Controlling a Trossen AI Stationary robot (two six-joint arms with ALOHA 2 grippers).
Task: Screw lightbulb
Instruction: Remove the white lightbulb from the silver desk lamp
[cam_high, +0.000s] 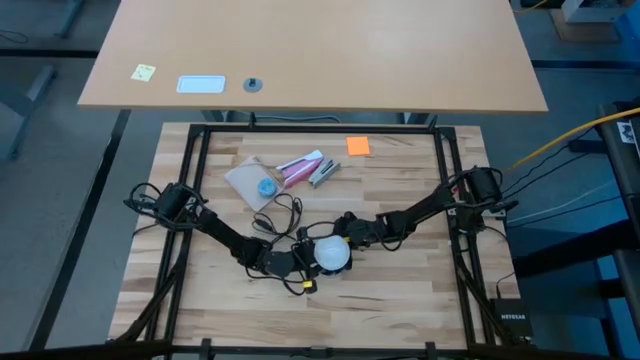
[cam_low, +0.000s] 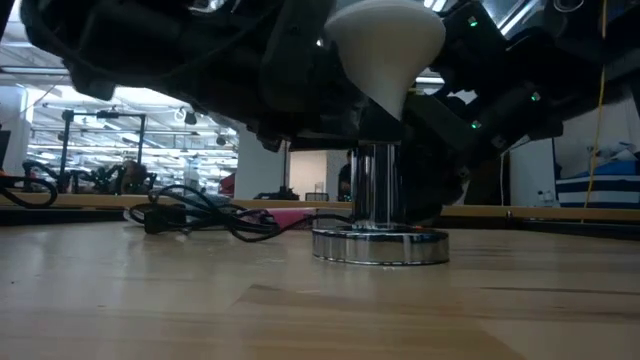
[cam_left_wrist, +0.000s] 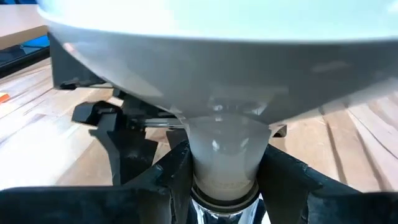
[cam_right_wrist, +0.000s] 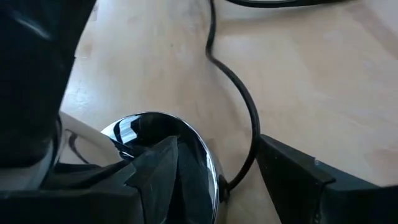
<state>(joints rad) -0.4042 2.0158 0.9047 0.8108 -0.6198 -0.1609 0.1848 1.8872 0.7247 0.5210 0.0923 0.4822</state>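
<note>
The frosted white lightbulb (cam_high: 333, 253) stands upright, its neck (cam_low: 388, 95) down in the chrome socket (cam_low: 375, 185), which stands on its round base (cam_low: 380, 245) near the table's front middle. My left gripper (cam_high: 305, 259) comes in level from the left and is shut at the bulb's neck. My right gripper (cam_high: 346, 233) is open, just behind and to the right of the bulb. Its fingers (cam_right_wrist: 155, 171) stand wide apart over the socket base (cam_right_wrist: 168, 137) and the black cord (cam_right_wrist: 249, 112), with nothing between them. My left gripper pinches the bulb's narrow neck (cam_left_wrist: 224, 162) between its two fingers (cam_left_wrist: 177, 171), right above the socket's chrome collar (cam_left_wrist: 224, 202). The fingers come level from the table's left side. The bulb stands upright in the socket, globe on top.
The black cord (cam_high: 285, 215) loops on the table behind the socket. Farther back lie a brown pouch with a blue cap (cam_high: 250, 181), a pink-and-white tube (cam_high: 300, 167), a silvery piece (cam_high: 323, 172) and an orange note (cam_high: 358, 146). Black frame rails (cam_high: 196, 180) run along the table's sides.
</note>
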